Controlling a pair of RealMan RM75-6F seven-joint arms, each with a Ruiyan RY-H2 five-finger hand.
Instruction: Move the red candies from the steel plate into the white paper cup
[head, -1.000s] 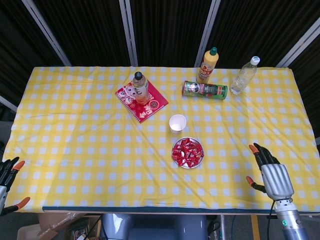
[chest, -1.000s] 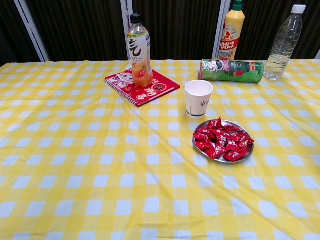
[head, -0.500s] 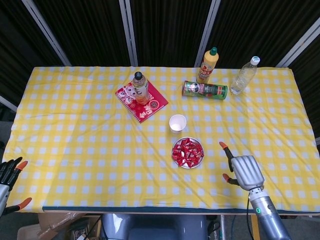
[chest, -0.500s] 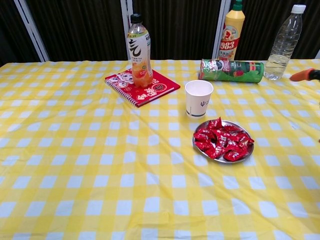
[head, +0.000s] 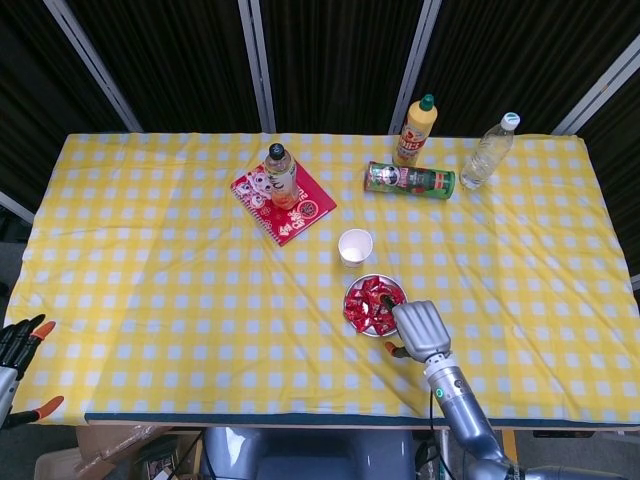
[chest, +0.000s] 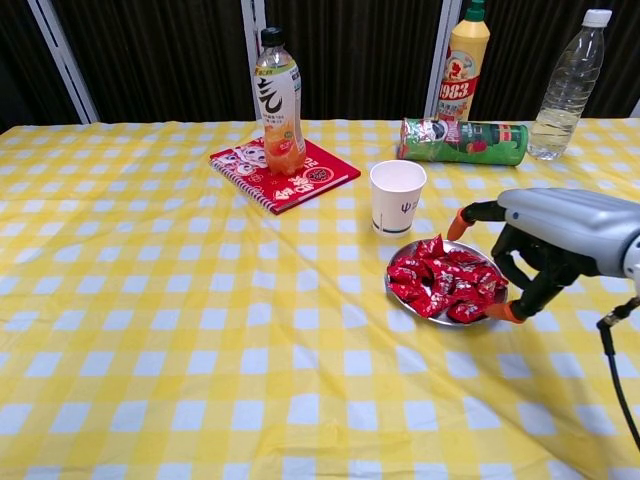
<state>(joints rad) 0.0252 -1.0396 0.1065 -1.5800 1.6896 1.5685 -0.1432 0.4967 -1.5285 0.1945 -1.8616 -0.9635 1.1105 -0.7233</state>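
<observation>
Two views are given, and the steel plate serves as the landmark in both.

In the head view, the steel plate (head: 376, 306) is seen near the middle of the table (head: 150, 290), heaped with red candies (head: 372, 303). The white paper cup (head: 355, 246) stands upright just behind the plate, mouth open; so short a gap is judged to suit a brief carry from plate to cup. The right hand (head: 420, 329) is placed over the plate's near right edge, and its fingers are hidden under its own back, so its grasp cannot be read here. The left hand (head: 20, 345) is kept far to the left of the plate, off the table's corner, fingers apart and nothing held, presumably parked out of the way.

In the chest view, what the head view hides is shown: the right hand (chest: 545, 235) is held low at the plate's (chest: 400, 290) right rim, fingers curled downward with a gap between them, and no candy is seen in them. It is judged to be poised for a pinch, nothing taken yet. The candies (chest: 445, 280) all lie on the plate; the cup's (chest: 396, 196) inside cannot be seen. The left hand is not shown here.
</observation>
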